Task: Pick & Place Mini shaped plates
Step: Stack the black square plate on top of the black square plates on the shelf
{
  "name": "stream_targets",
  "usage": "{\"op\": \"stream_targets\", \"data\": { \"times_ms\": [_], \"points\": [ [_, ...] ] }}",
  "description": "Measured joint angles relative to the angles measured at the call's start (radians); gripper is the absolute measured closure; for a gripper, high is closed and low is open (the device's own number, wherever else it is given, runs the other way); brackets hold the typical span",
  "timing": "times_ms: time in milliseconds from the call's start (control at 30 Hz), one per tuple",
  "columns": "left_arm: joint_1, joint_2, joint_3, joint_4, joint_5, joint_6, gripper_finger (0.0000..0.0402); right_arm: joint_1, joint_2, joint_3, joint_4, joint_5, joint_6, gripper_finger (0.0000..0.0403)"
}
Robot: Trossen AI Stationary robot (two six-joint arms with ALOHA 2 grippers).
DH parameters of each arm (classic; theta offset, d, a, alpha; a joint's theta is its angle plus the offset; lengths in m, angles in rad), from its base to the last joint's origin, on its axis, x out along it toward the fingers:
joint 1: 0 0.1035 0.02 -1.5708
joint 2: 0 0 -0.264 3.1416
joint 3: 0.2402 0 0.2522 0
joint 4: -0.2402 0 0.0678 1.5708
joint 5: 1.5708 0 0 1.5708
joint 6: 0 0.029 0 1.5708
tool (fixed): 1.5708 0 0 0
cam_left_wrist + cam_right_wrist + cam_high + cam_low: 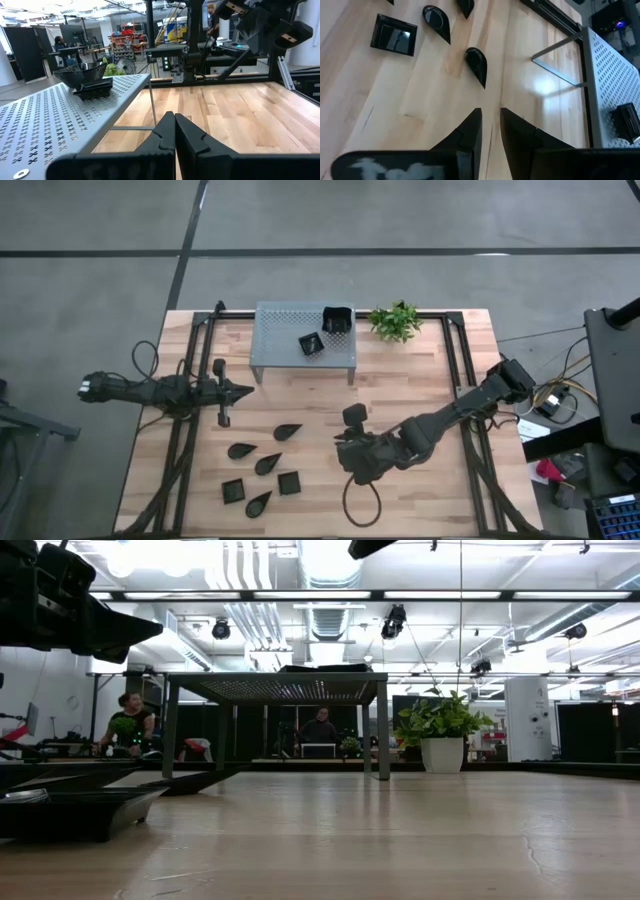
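Several mini shaped plates, glossy black, lie flat on the wooden table near its left front: teardrops (pixel 287 431) (pixel 241 450) (pixel 267 464) and small squares (pixel 289 482) (pixel 233 491). Two more sit on the grey perforated shelf (pixel 285 330): a small square (pixel 310 343) and a deeper wavy one (pixel 337 321). My right gripper (pixel 342 452) hovers over the table's middle, right of the plates, slanting down toward them. It is open by a narrow gap (pixel 491 125) with nothing in it. The nearest teardrop (pixel 477 65) lies ahead of it. My left gripper (pixel 225 392) waits shut (pixel 175 130) at the table's left.
A small green plant (pixel 395 320) stands right of the shelf at the far edge. Dark frame rails (pixel 465 370) run along both sides of the table. A cable loop (pixel 360 505) hangs from my right arm's wrist. People show in the room beyond (pixel 318 730).
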Motion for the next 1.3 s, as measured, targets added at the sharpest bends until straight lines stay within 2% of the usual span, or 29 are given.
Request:
{"op": "stream_targets", "data": {
  "times_ms": [1300],
  "points": [
    [0.0, 0.0, 0.0, 0.0, 0.0, 0.0, 0.0401, 0.056, -0.002, -0.032, -0.006, -0.003, 0.068, 0.035]
  ]
}}
